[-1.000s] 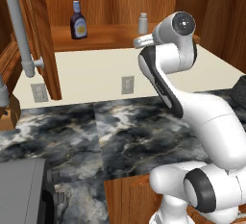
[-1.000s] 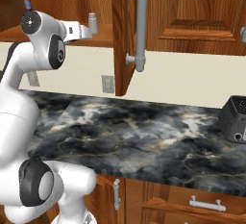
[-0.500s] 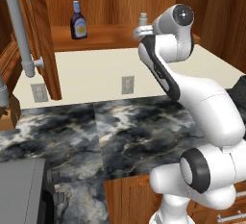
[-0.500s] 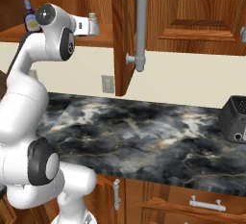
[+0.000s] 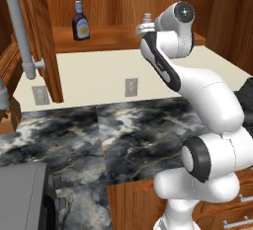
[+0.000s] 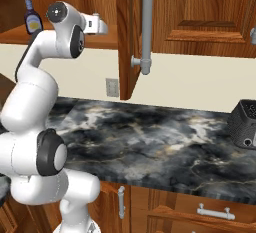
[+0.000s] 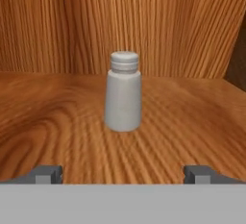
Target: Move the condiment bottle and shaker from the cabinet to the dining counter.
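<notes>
Nothing moved yet; shaker (image 7: 123,92) centre frame on cabinet shelf (image 7: 57,117); bottle (image 5: 80,21) upper left; my hand (image 7: 123,174) open, empty.

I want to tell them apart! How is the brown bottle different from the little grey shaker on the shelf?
The bottle is dark brown with a pale label; the shaker is plain pale grey. The bottle has a narrow neck and stands taller; the shaker is a short, stubby cylinder with a ridged cap. The open claw faces the shaker, while the bottle stands off to the side. Both stand upright on the wooden shelf.
</notes>
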